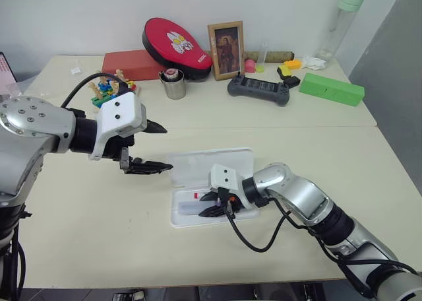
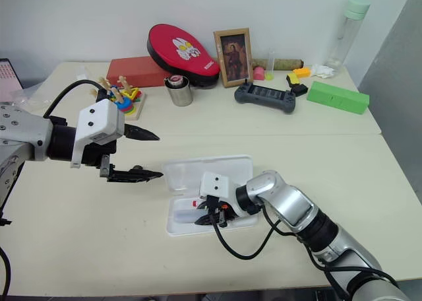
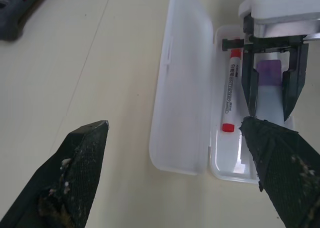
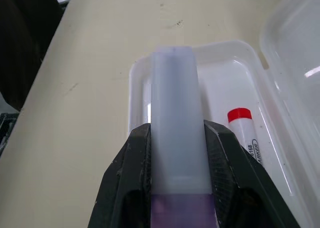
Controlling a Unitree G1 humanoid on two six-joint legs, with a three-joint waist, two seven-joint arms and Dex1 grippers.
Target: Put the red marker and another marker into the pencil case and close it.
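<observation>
Right gripper [image 1: 212,204]: clenched on the lilac marker [image 4: 176,123], barrel pinched between both fingers [image 4: 131,178], translucent end leading. It sits low over the near compartment of the pencil case [image 1: 245,158], marker lengthwise along the tray; cannot tell whether the marker touches the tray floor.

Red marker [image 3: 230,90]: already lying in the tray, in the compartment next to the hinge, just beside the lilac one. Case lies open near the middle of the table [image 1: 79,228], lid flat on the far side.

Step in hand, as judged: placing the second marker. One marker in, second not yet let go, lid not yet shut.

Next move calls for: parting the fingers so the marker drops flat in its compartment, clear of the red one, then lifting out without dragging the light case.

Left gripper [image 1: 153,146]: released, jaws wide, holding nothing, hovering to the left of the case and apart from it. Well placed to swing the lid over.
</observation>
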